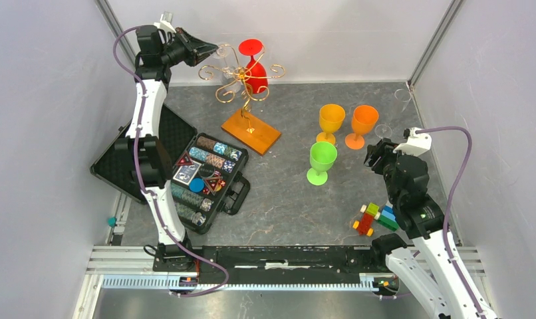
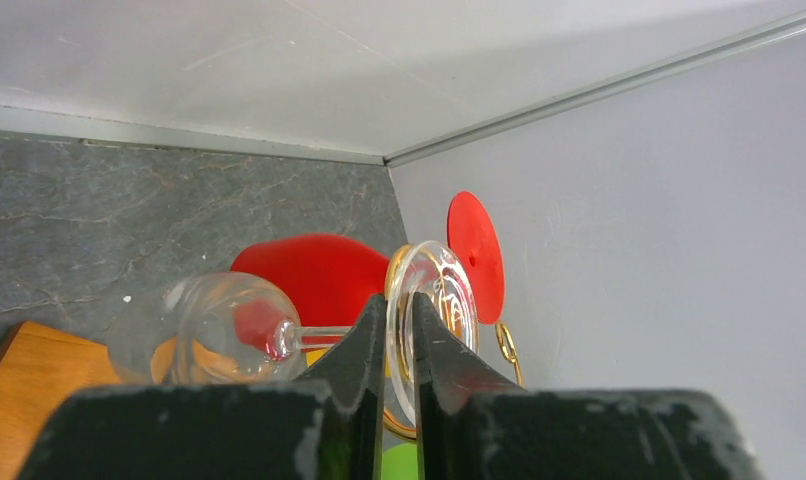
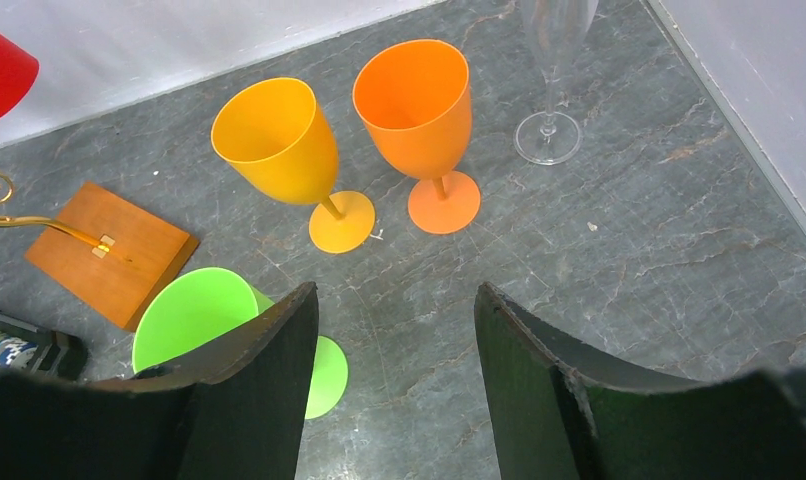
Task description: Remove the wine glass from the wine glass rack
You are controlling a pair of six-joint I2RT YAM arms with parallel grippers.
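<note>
Clear wine glass (image 2: pixel 211 330), its foot within left end effector (image 2: pixel 397 308)

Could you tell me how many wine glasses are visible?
6: red glass and clear glass on the rack; yellow glass, orange glass, green glass mid-table; clear flute by right wall.

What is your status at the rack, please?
Left gripper pinching foot of clear wine glass; right gripper open, idle. Glass hangs on gold wire rack. Red plastic wine glass close behind.
</note>
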